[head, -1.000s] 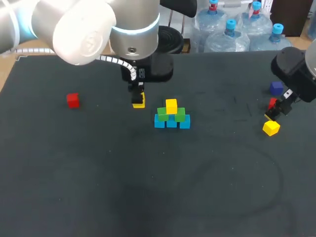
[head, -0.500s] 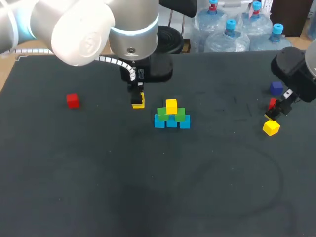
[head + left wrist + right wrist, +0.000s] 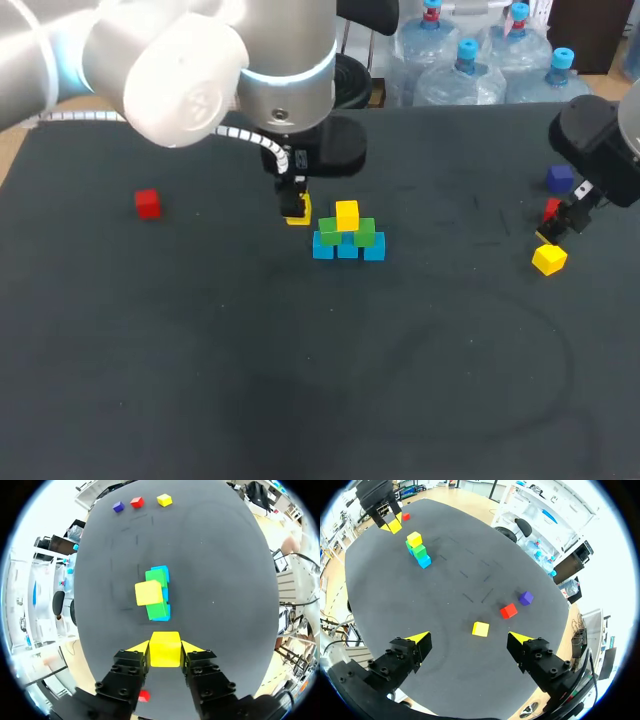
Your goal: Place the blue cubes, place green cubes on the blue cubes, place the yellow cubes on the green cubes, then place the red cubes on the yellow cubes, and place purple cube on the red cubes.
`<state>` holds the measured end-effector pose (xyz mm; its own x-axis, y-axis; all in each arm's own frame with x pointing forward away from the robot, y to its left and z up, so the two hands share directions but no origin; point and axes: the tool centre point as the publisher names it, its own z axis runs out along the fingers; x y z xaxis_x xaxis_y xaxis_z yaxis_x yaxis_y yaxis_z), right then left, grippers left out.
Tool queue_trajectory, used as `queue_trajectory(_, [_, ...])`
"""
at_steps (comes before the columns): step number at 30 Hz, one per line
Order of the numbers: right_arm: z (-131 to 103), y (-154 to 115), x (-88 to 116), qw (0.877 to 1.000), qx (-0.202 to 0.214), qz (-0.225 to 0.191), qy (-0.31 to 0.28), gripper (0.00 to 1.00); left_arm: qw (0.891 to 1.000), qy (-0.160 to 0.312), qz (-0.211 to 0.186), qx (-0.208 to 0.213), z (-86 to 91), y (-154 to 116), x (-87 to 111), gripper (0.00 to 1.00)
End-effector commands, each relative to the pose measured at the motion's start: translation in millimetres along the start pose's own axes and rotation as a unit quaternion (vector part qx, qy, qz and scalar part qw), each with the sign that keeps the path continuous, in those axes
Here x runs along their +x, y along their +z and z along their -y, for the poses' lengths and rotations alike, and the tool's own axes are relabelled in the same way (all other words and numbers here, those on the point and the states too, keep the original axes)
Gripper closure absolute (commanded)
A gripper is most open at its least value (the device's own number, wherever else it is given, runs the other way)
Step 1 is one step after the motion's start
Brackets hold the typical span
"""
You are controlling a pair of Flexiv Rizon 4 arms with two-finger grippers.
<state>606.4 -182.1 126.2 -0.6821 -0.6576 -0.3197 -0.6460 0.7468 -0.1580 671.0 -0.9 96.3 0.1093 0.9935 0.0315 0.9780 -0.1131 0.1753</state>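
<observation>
My left gripper point(image 3: 295, 205) is shut on a yellow cube point(image 3: 299, 213), held just left of the stack and above the table. Between its fingers in the left wrist view, that yellow cube point(image 3: 165, 649) faces the stack ahead. The stack has blue cubes point(image 3: 348, 248) at the bottom, two green cubes point(image 3: 330, 231) on them, and one yellow cube point(image 3: 347, 214) on top. My right gripper point(image 3: 468, 638) is open above the far right, over a loose yellow cube point(image 3: 480, 629), a red cube point(image 3: 508, 611) and a purple cube point(image 3: 525, 598).
A second red cube point(image 3: 148, 203) lies alone at the far left. At the right edge, the loose yellow cube point(image 3: 548, 259), red cube point(image 3: 550, 208) and purple cube point(image 3: 559, 178) sit close together beside my right gripper point(image 3: 565, 215). The dark table point(image 3: 320, 380) stretches wide in front.
My left gripper has carried its yellow cube to the right, closer to the stack. The right arm and the loose cubes have stayed put.
</observation>
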Motion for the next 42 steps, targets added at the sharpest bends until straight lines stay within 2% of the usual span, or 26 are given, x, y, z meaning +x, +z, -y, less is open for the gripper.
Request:
queue_trajectory(1, [-1, 1, 1, 1.0, 0.002, 0.002, 0.001, 0.0, 1.0, 0.007, -0.005, 0.009, -12.4, 10, -11.6, 1.0])
queue_trajectory(9, [-1, 1, 1, 1.0, 0.002, 0.002, 0.001, 0.0, 0.999, 0.021, -0.023, 0.027, -24.4, 17, -22.5, 1.0])
queue_trajectory(15, [-1, 1, 1, 1.0, 0.002, 0.002, 0.001, 0.0, 0.998, 0.01, -0.03, 0.047, -29.3, 18, -23.2, 1.0])
queue_trajectory(26, [-1, 1, 1, 1.0, 0.002, 0.002, 0.001, 0.0, 0.995, -0.032, -0.041, 0.088, -28.2, 26, -18.2, 1.0])
queue_trajectory(42, [-1, 1, 1, 1.0, 0.002, 0.002, 0.001, 0.0, 0.993, -0.055, -0.027, 0.099, -30.2, 26, -20.8, 1.0])
